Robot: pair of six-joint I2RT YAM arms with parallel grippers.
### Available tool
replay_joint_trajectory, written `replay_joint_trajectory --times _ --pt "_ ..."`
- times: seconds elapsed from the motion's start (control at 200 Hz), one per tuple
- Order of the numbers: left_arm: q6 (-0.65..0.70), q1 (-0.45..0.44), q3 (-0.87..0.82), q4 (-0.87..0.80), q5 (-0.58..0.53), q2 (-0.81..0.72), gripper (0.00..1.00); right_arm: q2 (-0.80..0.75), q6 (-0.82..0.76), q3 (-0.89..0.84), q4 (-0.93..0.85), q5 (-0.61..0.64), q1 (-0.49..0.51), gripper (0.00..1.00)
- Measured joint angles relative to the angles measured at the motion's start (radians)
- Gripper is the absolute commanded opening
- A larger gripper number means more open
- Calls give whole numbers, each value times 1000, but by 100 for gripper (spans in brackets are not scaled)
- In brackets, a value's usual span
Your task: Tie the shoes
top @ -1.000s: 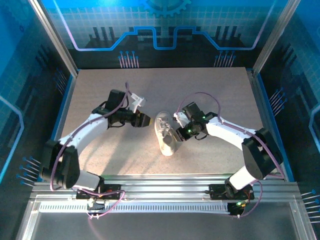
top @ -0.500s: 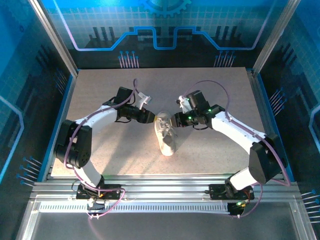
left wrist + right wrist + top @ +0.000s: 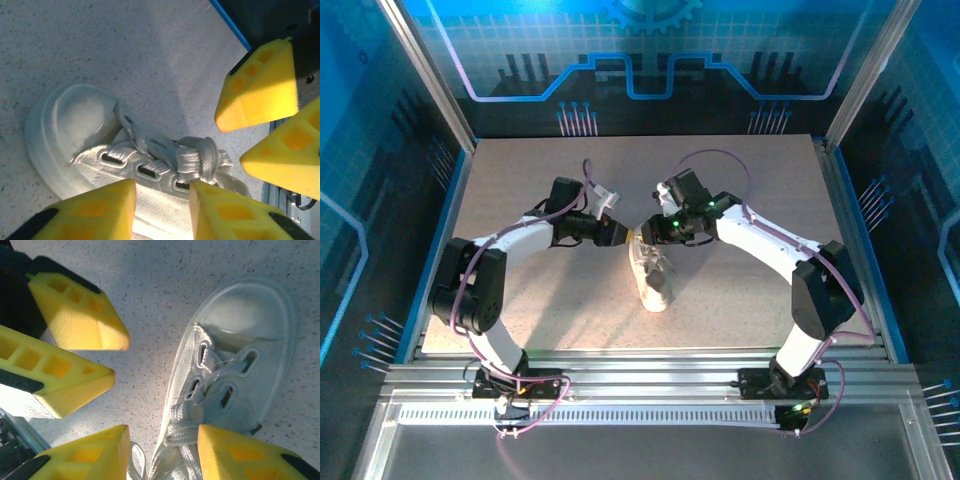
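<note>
Speckled beige tabletop [image 3: 520,300] is enclosed by blue-lit panel walls [image 3: 380,150], with bare surface left on every side. A small white low-top sneaker [image 3: 653,280] is laid at its centre. Above the sneaker's bunched white laces [image 3: 200,160], the left gripper [image 3: 162,184] and right gripper [image 3: 164,430] are crowded close together. Both pairs of jaws are held partly apart, and nothing is seen clamped.

- A robotics lab test cell: a speckled beige tabletop [image 3: 740,290] walled in by blue panels printed with circuit lines [image 3: 640,60].
- Bare aluminium frame posts [image 3: 425,75] rise at the tabletop's far corners.
- A slotted aluminium rail [image 3: 650,375] along its near edge carries two white robot arms [image 3: 760,242].
</note>
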Motion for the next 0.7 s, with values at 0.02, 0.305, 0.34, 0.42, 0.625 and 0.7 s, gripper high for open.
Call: replay_joint_trajectory --times 0.02,0.305,0.34,0.42,0.625,0.7 --pt "11 0 -4 12 9 0 30 0 0 4 -3 5 2 40" --pt "98 1 -28 122 72 14 31 2 11 7 -38 48 12 36" --pt "103 0 -28 127 74 23 33 5 13 7 -39 51 13 36" --pt "132 -6 -30 139 74 47 37 11 16 7 -37 54 14 34" --pt "203 -34 -103 218 63 54 40 34 21 7 -27 50 14 34" --pt "232 -35 -113 255 63 54 42 50 21 7 -26 50 14 34"
